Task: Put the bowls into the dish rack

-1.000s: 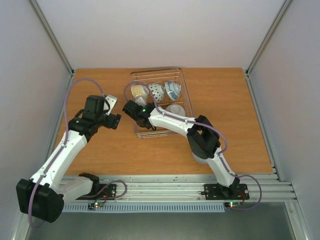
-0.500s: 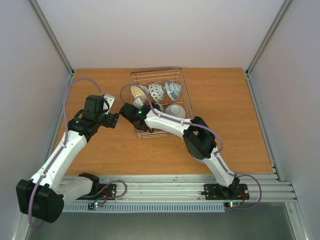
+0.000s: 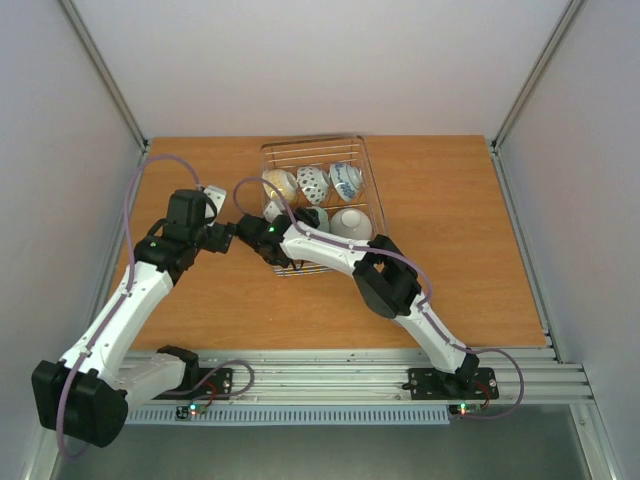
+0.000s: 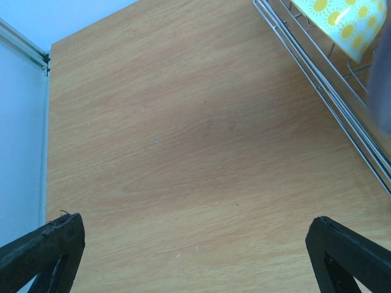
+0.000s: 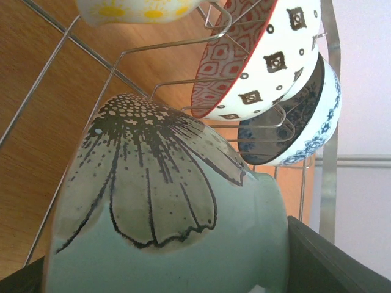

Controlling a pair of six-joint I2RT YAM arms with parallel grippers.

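Looks like the right gripper point(image 3: 262, 232) is clamped on the green flower bowl point(image 5: 165, 207) at the dish rack's point(image 3: 372, 185) near-left corner, with the left gripper point(image 4: 195, 229) wide open holding nothing, so I'd worry about its rim snagging a wire or clinking the dotted bowl point(image 5: 269, 55) close by if it drops crooked.

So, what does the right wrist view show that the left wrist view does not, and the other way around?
Only the right wrist view: a pale green bowl with a dark flower, close up, held in the right gripper, plus a square-dotted white bowl and a blue-and-white bowl standing in the dish rack. Only the left wrist view: the open left gripper over the bare wooden table. Both: the yellow sun-patterned bowl and the dish rack's wires.
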